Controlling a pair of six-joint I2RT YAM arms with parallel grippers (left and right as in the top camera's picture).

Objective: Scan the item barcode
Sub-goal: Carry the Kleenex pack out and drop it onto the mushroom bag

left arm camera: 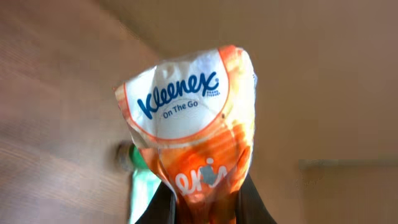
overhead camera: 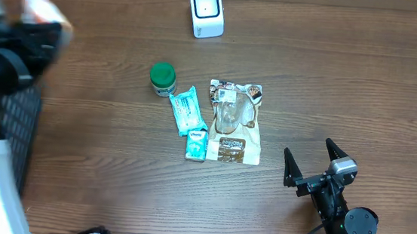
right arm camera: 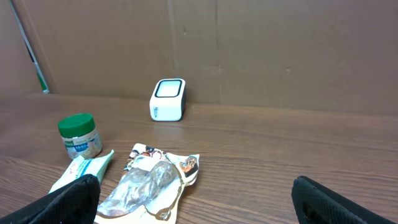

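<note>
Claws now: left claw (left arm camera: pixel 208 202) pinches pack (left arm camera: pixel 186 118), right claw (overhead camera: pixel 308 145) gapes

Both dark fingers (left arm camera: pixel 163 208) of the left claw press on the lower end of the pack. The orange-and-white tissue packet stands up out of the jaws. Its crumpled top fans out above the fingertips, with the Kleenex logo facing the wrist camera. From overhead this claw is a blur raised at the table's far left, and the scanner (overhead camera: pixel 206 11) stands well off to its right, at the back edge.

The right claw sits low near the table's front with its jaws spread wide and nothing between them. A snack bag (overhead camera: pixel 233 121) lies ahead of it and to its left. Past the bag lie a teal packet (overhead camera: pixel 189 109) and a small carton (overhead camera: pixel 196 144), close together, with a green-lidded jar (overhead camera: pixel 162 79) just beyond them. The scanner stands far ahead and left of this claw, well apart from it. The pack is farther left again.
</note>
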